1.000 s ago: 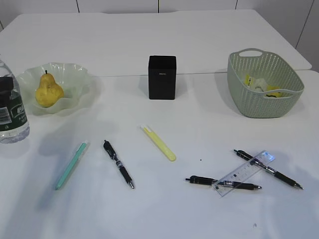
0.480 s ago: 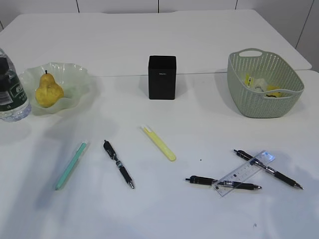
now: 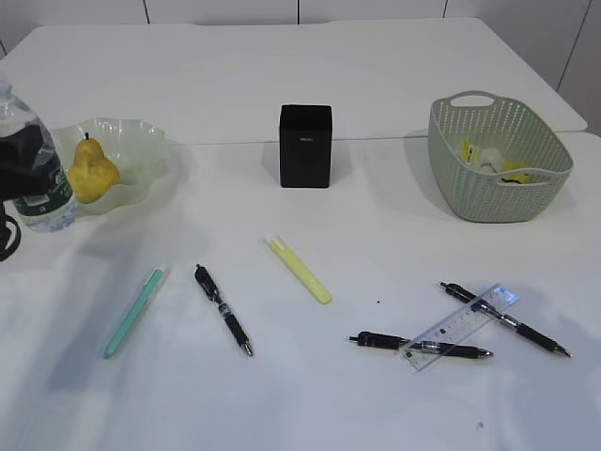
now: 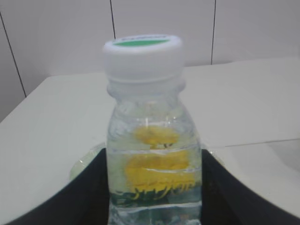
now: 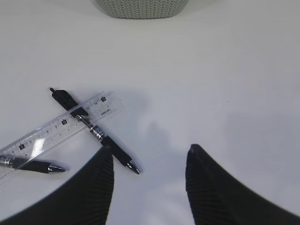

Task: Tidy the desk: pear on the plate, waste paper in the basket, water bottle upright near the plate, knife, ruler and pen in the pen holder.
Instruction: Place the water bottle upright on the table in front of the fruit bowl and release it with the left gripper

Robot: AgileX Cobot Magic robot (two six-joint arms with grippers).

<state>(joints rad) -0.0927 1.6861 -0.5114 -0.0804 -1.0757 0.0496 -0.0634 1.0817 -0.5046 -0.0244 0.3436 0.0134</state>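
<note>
Water bottle (image 3: pixel 38 164), clear ribbed plastic with a dark green label and a smooth white cap, stands upright just left of the plate (image 3: pixel 150 150), clamped between the black fingers of the left gripper (image 4: pixel 154 187); whether its base touches the desk (image 3: pixel 376 75) I can't quite tell at that edge. That plate is a translucent pale-green dish with a ruffled rim, and the yellow pear (image 3: pixel 91 174) sits in it, its colour showing through the bottle from the wrist. Right of the plate stands the matte black, square-sided pen holder (image 3: pixel 305 146), and further right the grey-green perforated basket (image 3: pixel 498 188) with yellow and white waste paper (image 3: pixel 488 162) inside. Well right of the plate, the clear ruler (image 5: pixel 56 126) lies across two black pens (image 5: pixel 93 131). Nearer the front and to their right, the right gripper (image 5: pixel 150 164) hangs with fingers apart, grasping nothing.
</note>
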